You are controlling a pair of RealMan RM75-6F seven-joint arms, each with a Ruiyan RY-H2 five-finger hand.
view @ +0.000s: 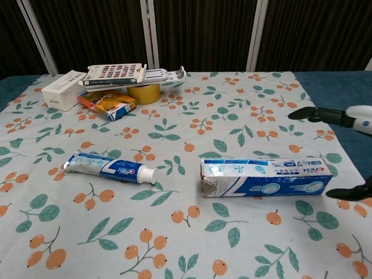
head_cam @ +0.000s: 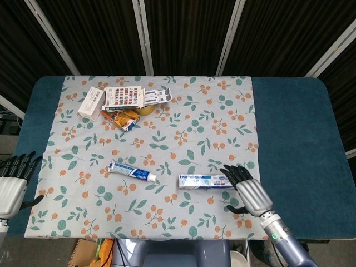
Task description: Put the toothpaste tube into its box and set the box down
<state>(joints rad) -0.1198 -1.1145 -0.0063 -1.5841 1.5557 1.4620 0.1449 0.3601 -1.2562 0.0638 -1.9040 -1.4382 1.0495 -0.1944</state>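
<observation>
Right hand [head_cam: 248,192] spread, empty, just right of box [view: 266,176]. Box probably light, crushable: best gripped mid-length. Tube [head_cam: 132,171], left of box, soft. Left hand [head_cam: 12,186] spread, empty.

Your right hand [head_cam: 249,191] covers the box's [head_cam: 203,181] right end; the left hand [head_cam: 12,185] runs off the lower-left frame edge.

- A table [head_cam: 289,122] with a dark blue top, most of it under a floral cloth [head_cam: 189,128].
- On the cloth, a toothpaste tube [head_cam: 132,171] lies flat, its box [head_cam: 207,181] apart from it.
- At the far left corner, a white carton [head_cam: 90,102], a book [head_cam: 125,98] and an orange packet [head_cam: 123,118] are clustered.
</observation>
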